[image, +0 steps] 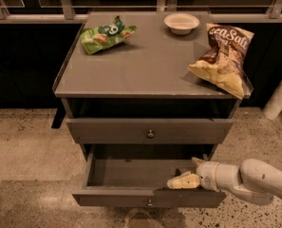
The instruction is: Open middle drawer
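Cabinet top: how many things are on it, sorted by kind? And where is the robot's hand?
Snack bags: 2 (green bag, brown-and-yellow bag)
White bowl: 1
Total: 3
Hand: at the front right of the open drawer.

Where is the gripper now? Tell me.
In the camera view, the gripper is at the lower right, at the right end of the pulled-out middle drawer, just behind its front panel.

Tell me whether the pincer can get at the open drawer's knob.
Probably yes: the pincer sits just inside the front of the drawer, right of the knob; only the front's top edge lies between.
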`<state>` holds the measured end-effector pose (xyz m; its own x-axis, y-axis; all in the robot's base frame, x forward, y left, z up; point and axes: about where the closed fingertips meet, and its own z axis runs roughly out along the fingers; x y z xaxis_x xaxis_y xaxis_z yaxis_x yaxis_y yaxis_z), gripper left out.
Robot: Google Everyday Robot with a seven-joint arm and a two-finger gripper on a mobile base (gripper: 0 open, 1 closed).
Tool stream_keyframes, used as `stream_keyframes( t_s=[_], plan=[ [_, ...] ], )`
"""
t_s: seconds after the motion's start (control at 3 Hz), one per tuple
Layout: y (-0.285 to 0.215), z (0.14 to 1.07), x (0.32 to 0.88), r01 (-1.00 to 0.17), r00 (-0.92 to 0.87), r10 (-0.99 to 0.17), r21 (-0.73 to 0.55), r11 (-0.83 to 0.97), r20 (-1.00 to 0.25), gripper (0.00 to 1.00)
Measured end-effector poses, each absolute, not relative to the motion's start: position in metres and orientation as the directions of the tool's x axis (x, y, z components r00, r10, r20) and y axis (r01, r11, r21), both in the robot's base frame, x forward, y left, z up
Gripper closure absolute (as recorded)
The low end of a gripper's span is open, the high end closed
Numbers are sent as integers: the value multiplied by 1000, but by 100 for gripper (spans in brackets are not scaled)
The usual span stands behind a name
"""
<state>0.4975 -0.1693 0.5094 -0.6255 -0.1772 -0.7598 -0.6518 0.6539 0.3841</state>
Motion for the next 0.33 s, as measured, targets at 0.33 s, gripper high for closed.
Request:
stream_keyframes(
  t_s=[0.33],
  plan=[
    [-169, 509, 498, -652, -626, -177, 384, 654, -760, 0]
  ],
)
